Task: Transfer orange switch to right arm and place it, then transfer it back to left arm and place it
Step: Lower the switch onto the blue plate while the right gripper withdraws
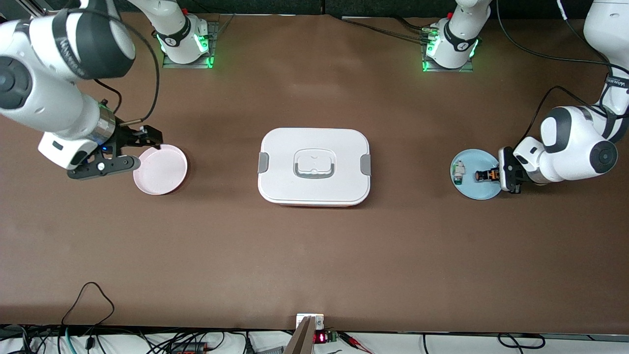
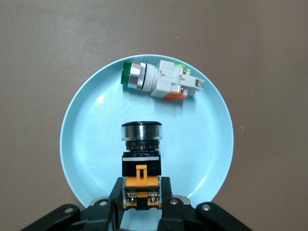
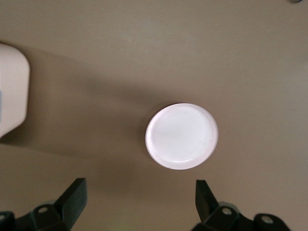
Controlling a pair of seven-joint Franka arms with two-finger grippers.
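Note:
The orange switch (image 1: 484,174) is held on its side over a light blue plate (image 1: 479,189) at the left arm's end of the table. In the left wrist view the switch (image 2: 140,163) has a black body and an orange base. My left gripper (image 1: 497,175) is low over the plate, and its fingers (image 2: 115,195) press both sides of the switch's orange base. My right gripper (image 1: 140,150) is open and empty, held over the edge of a pink plate (image 1: 162,169). The white box (image 1: 314,166) stands in the middle of the table between the two plates.
A white-and-green component (image 1: 458,172) lies on the blue plate, on the side toward the box; it also shows in the left wrist view (image 2: 161,82). The right wrist view shows the pink plate (image 3: 181,136) and a corner of the box (image 3: 12,91). Cables run near the arm bases.

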